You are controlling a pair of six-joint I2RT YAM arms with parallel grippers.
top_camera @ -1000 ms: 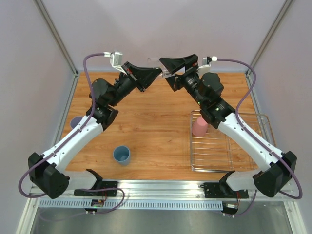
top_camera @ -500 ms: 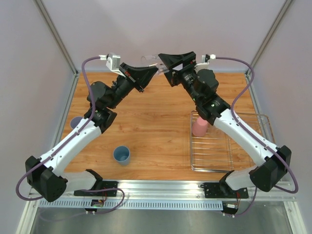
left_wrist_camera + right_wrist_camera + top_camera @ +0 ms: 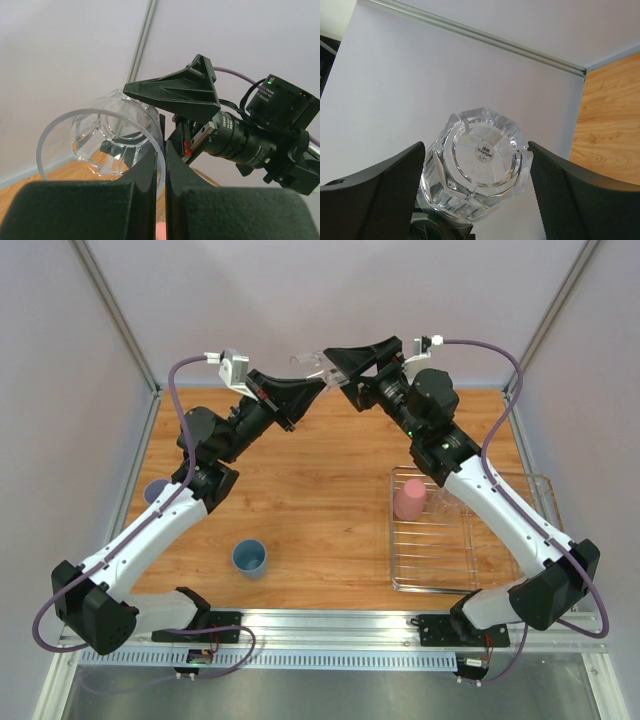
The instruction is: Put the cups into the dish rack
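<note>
A clear glass tumbler [image 3: 311, 362] hangs high above the table's far edge, held between both arms. My left gripper [image 3: 320, 383] is shut on its rim; in the left wrist view the rim wall of the tumbler [image 3: 100, 140] is pinched in the left gripper [image 3: 163, 160]. My right gripper [image 3: 476, 150] spans the tumbler's faceted base [image 3: 480, 170], with both fingers touching its sides. The pink cup [image 3: 410, 500] stands upside down in the dish rack [image 3: 430, 578]. The blue cup [image 3: 250, 558] and lavender cup [image 3: 155, 490] stand on the table at the left.
The wooden table [image 3: 320, 490] is walled by pale panels with a metal frame post [image 3: 120, 320] at each back corner. The right arm's link [image 3: 500, 515] passes over the rack. A metal rail [image 3: 330, 625] runs along the near edge.
The right gripper's fingers have narrowed onto the tumbler's base. Both grippers stayed at about the same height with the tumbler. The left grip on the rim is unchanged.
</note>
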